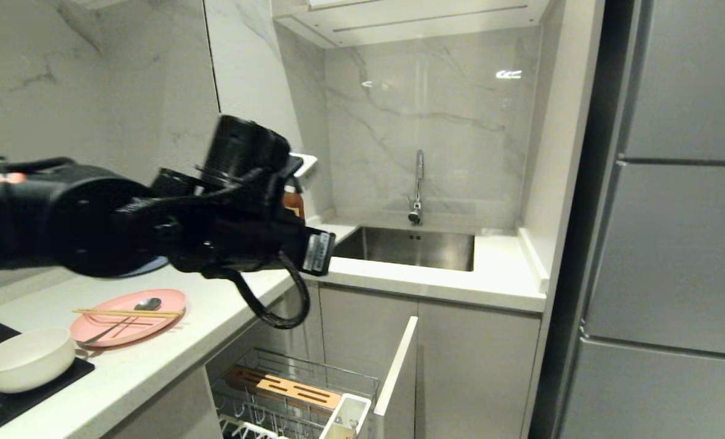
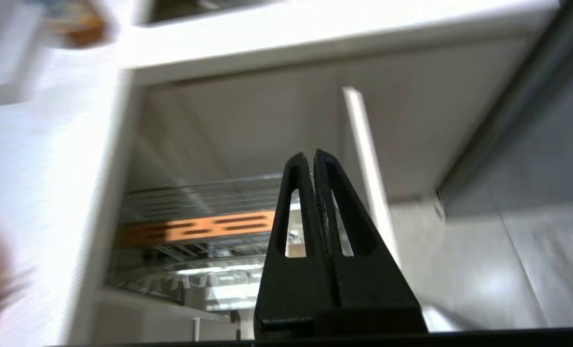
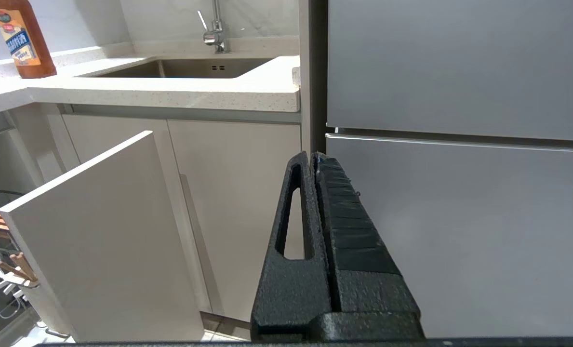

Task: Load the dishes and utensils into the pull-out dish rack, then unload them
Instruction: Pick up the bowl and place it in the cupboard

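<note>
The pull-out dish rack (image 1: pixel 295 396) is standing drawn out from under the counter (image 1: pixel 173 341), its wooden strip (image 1: pixel 283 387) running along the basket and its pale cabinet front (image 1: pixel 396 366) jutting into the room. The white caddy (image 1: pixel 347 417) is sitting at the front corner.

Above it on the counter, the pink plate (image 1: pixel 129 317) is lying flat, carrying the chopsticks (image 1: pixel 127 313) crosswise, tips pointing toward the counter's edge, and the spoon (image 1: pixel 124 319) slanting under them, its bowl lying farther from the robot. The cream bowl (image 1: pixel 27 360) is resting upright near the plate.

The left gripper (image 2: pixel 312 155) is hanging over the open rack with fingers pressed together, holding nothing. Only its wrist view is showing this; the head view is showing just the arm's bulk.

The right gripper (image 3: pixel 313 155) is sitting low beside the refrigerator (image 3: pixel 459 144), fingers also pressed together and empty. Its view is revealing the sauce bottle (image 3: pixel 21 38) most clearly.
</note>
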`<state>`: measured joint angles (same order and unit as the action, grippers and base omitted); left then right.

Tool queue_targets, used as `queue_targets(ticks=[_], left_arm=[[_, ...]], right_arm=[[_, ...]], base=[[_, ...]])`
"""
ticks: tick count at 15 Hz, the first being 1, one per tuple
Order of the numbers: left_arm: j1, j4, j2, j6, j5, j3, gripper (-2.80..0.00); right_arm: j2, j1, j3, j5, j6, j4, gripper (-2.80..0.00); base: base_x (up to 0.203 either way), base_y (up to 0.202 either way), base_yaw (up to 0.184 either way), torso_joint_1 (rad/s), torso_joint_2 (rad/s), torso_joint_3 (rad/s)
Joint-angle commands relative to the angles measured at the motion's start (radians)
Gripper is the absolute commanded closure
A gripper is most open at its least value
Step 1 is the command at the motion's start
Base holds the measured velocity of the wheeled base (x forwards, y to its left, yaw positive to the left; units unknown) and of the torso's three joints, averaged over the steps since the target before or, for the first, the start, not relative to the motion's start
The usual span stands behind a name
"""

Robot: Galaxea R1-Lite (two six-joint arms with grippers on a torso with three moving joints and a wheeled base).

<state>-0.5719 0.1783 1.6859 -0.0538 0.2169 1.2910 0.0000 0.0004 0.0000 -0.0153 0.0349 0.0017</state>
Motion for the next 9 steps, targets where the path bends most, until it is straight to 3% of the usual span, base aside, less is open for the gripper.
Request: queue_targets(ticks=[1,6,9], left_arm=[[0.057,0.002,-0.179,-0.003,0.011,-0.045,0.00],[0.327,0.006,-0.573,-0.006,0.020,-0.160,0.00],[0.440,0.049,-0.852,0.006,-0.031,-0.266,0.00]], right_arm=[[0.000,0.001,0.002,0.000,0.000,0.000,0.00],[0.000,0.001,0.002,0.000,0.000,0.000,0.00],[0.001,0.000,0.002,0.000,0.000,0.000,0.00]], base=[[0.000,0.000,0.000,0.000,0.00,0.000],[0.000,0.000,0.000,0.000,0.00,0.000],[0.000,0.000,0.000,0.000,0.00,0.000]])
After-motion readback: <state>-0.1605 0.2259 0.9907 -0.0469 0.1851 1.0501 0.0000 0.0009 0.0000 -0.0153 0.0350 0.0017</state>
